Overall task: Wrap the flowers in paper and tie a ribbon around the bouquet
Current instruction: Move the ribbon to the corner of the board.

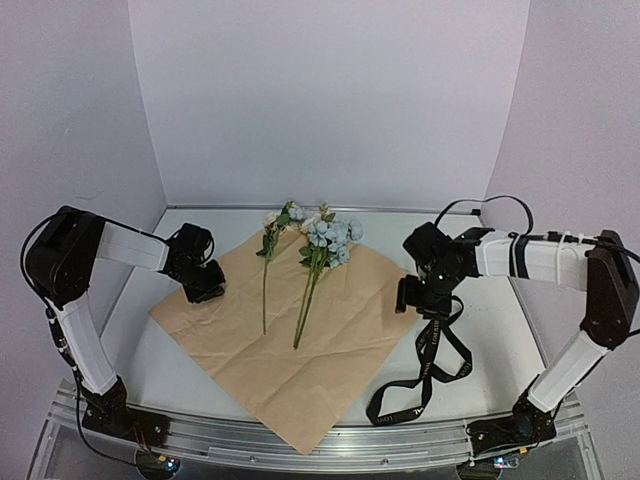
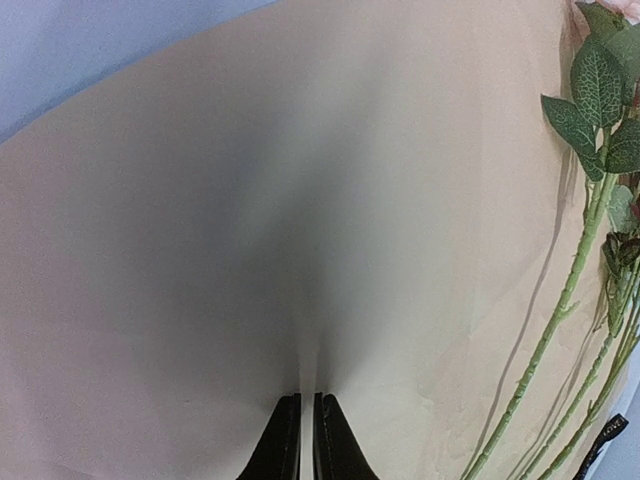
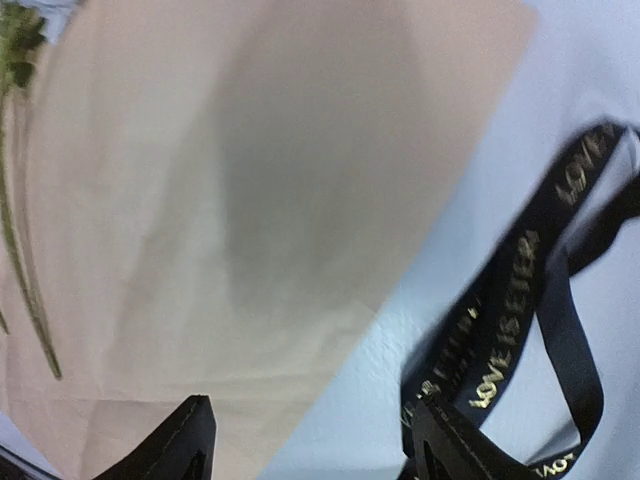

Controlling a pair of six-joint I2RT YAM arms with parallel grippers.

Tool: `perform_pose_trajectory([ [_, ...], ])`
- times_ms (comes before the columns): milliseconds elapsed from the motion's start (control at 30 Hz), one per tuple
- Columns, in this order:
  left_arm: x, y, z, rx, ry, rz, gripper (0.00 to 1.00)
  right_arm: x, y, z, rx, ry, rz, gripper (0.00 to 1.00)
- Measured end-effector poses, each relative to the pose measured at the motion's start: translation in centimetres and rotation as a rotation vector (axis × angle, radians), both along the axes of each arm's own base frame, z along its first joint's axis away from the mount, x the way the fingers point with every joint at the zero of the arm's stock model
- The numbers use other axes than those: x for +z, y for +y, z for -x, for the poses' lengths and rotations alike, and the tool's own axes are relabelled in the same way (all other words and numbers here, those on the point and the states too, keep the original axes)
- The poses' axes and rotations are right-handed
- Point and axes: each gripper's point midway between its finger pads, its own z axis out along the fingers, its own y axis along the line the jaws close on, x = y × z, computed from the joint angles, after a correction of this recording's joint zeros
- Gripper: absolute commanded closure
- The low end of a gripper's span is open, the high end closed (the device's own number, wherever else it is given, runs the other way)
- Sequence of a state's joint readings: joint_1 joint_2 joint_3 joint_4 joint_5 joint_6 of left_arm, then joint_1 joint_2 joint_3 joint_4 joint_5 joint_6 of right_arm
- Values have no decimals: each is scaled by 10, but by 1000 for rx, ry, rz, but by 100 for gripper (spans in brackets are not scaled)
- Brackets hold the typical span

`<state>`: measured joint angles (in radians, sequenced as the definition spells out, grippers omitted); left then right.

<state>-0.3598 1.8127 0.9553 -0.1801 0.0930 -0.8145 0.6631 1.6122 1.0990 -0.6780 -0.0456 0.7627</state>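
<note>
Your left hand is shut and empty over the paper by its left corner; your right hand stands wide by the right corner, above the ribbon. The flowers lie on the sheet, toward the table's far edge. Fold the corner over slowly so they don't roll.

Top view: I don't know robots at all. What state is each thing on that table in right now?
paper: spread flat, tan side up, not wrapped round anything.
flowers: lying loose on the paper, unwrapped.
ribbon: untied, in loose loops on the table beside the paper.
left tool: shut, holding nothing, over the left part of the paper.
right tool: open, over the paper's edge, next to the ribbon.
</note>
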Motion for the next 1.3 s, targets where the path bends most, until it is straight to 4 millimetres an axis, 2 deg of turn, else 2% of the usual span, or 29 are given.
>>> perform_pose_trajectory([
  [133, 0, -1, -2, -3, 1, 0, 92, -25, -22, 35, -55, 78, 19, 51],
  [333, 0, -1, -2, -3, 4, -1, 92, -57, -43, 71, -135, 161, 18, 59],
  [400, 0, -1, -2, -3, 5, -1, 92, -64, -49, 77, -157, 181, 27, 66],
  [533, 0, 0, -2, -4, 11, -4, 92, -71, -65, 65, -255, 203, 11, 82],
  [667, 0, 0, -1, -5, 14, -8, 92, -73, -101, 46, -390, 214, 25, 93],
  [800, 0, 0, -1, -9, 15, -11, 92, -66, -147, 33, -507, 228, 82, 99],
  [967, 0, 0, -1, -18, 15, -16, 92, -43, -198, 9, -622, 184, 130, 100],
  [1033, 0, 0, -1, -23, 14, -18, 92, -31, -211, -1, -638, 158, 149, 87],
  [1100, 0, 1, -1, -25, 14, -20, 90, -20, -218, -8, -632, 134, 160, 66],
  [1133, 0, 1, -1, -26, 15, -20, 88, -15, -215, -10, -611, 124, 161, 52],
  [1200, 1, 0, -1, -27, 17, -18, 86, -6, -199, -12, -541, 99, 158, 30],
  [1267, 2, 0, 0, -29, 16, -15, 85, 1, -173, -7, -451, 81, 152, 18],
  [1300, 2, 0, 0, -29, 17, -14, 85, 4, -159, -2, -404, 72, 146, 16],
])
